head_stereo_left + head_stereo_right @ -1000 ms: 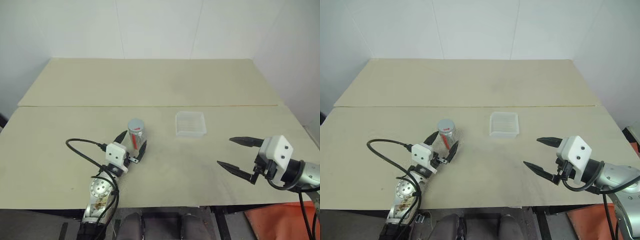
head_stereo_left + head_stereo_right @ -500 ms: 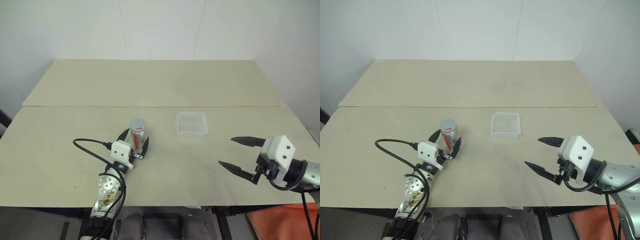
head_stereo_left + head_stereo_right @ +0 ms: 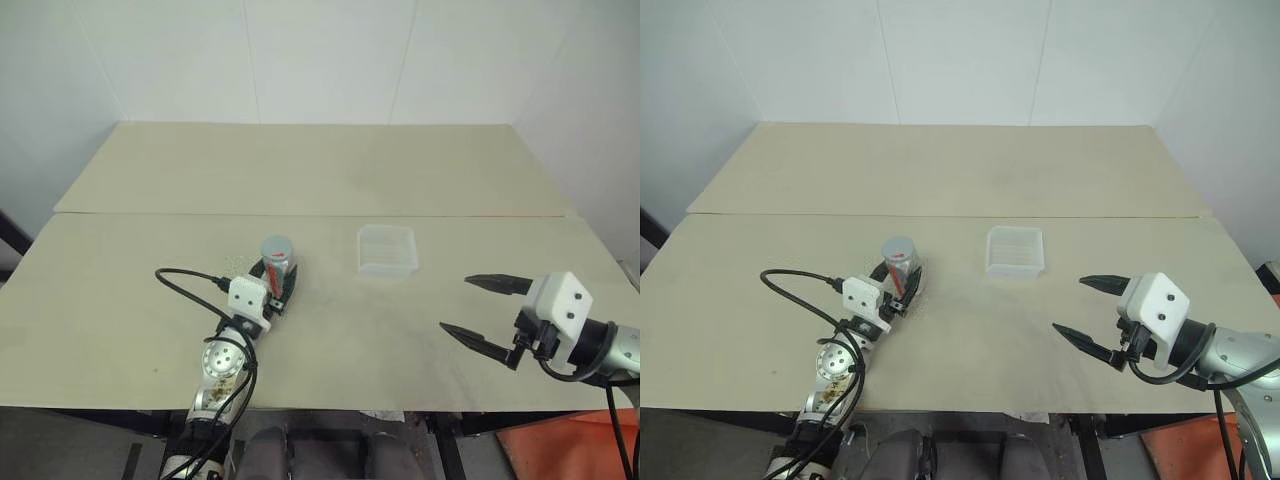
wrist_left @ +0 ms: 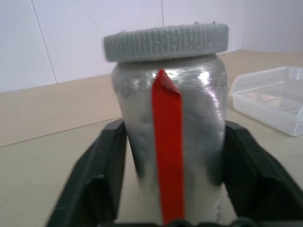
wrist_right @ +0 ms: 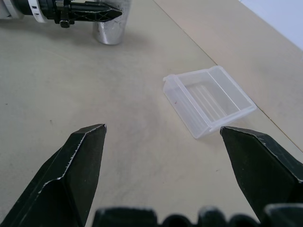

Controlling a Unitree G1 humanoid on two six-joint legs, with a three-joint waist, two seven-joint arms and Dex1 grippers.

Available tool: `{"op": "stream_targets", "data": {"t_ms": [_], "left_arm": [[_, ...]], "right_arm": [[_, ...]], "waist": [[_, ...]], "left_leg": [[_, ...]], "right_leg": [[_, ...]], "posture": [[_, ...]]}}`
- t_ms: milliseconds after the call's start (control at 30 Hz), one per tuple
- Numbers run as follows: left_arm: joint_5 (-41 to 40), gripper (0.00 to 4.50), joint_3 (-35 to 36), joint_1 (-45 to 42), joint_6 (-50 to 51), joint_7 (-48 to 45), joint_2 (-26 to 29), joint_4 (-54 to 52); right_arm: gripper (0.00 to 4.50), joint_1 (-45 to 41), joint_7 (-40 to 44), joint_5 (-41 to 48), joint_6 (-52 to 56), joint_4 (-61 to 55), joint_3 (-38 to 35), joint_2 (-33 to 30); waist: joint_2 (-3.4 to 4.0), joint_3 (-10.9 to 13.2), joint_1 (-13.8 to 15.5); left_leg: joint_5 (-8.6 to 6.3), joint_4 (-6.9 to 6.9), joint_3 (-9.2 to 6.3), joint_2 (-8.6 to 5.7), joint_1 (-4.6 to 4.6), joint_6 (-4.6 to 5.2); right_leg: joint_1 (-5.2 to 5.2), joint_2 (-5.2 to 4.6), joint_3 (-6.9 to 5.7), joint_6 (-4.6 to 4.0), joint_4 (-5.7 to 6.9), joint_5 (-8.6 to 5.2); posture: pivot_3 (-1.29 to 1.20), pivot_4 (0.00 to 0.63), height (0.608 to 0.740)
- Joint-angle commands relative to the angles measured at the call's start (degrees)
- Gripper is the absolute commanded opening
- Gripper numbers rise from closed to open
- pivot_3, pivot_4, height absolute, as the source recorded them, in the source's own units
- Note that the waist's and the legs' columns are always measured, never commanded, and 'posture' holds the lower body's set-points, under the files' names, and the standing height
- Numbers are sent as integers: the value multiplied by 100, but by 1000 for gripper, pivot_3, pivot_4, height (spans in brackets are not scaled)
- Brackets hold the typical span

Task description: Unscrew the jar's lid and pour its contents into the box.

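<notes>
Gripping claw: left claw (image 3: 277, 283) clamped around the jar (image 4: 170, 142)
Right claw (image 3: 478, 310): spread wide, empty
Jar: upright on desk (image 3: 320, 180), lid (image 4: 165, 41) on, contents unclear
Box (image 3: 386, 250): right of jar, apart, looks empty

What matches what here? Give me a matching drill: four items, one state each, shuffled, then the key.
Items:
1. small silvery jar with red mark
2. ribbed grey round lid
3. shallow clear plastic box
4. right gripper

States:
A. open over bare table
B. clamped between the left gripper's black fingers
C. empty, standing apart
D. seated on the jar's top

Pairs: 1-B, 2-D, 3-C, 4-A
</notes>
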Motion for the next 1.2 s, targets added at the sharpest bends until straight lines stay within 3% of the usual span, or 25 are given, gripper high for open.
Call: {"op": "stream_targets", "data": {"t_ms": [33,267,433,633,833,1200], "left_arm": [[-84,1890,22,-172,-123,-4,-22,118],[-43,1890,16,-194,-165,-47,93,119],[-689,1890,4,-248,482,-628,305,-579],[-1591,1890,-44,-611,1335,-1597,609,-1221],[-1825,1890,-210,-808,1722,-2198,702,-1279],[-1676,1890,-461,-782,1828,-2235,335,-1333]], "right_arm": [[4500,-88,-82,-15,-87,-177,-94,-35],[4500,-241,-178,12,-60,-251,8,-22],[4500,-850,-536,460,480,-448,312,100],[4500,-2304,-1575,905,1654,-582,1508,846],[4500,-3460,-2310,822,2241,-290,2279,1652],[4500,-3917,-2730,354,2233,-140,2840,2213]], "waist": [[0,0,2],[0,0,-1],[-11,7,-55],[-30,19,-174],[-29,20,-171],[-28,20,-157]], "left_leg": [[0,0,0,0,0,0],[0,0,0,0,1,0],[0,-1,0,5,-4,0],[0,-2,0,12,-29,0],[1,3,0,8,-76,0],[2,7,-1,8,-89,1]], "right_leg": [[0,0,0,0,0,0],[1,0,0,0,0,0],[-7,3,0,-1,0,0],[-36,5,0,-2,7,0],[-86,5,0,-2,15,1],[-94,6,-8,0,15,2]], "posture": [[0,150,740],[0,150,740],[0,150,740],[0,150,740],[0,150,740],[0,150,740]]}}
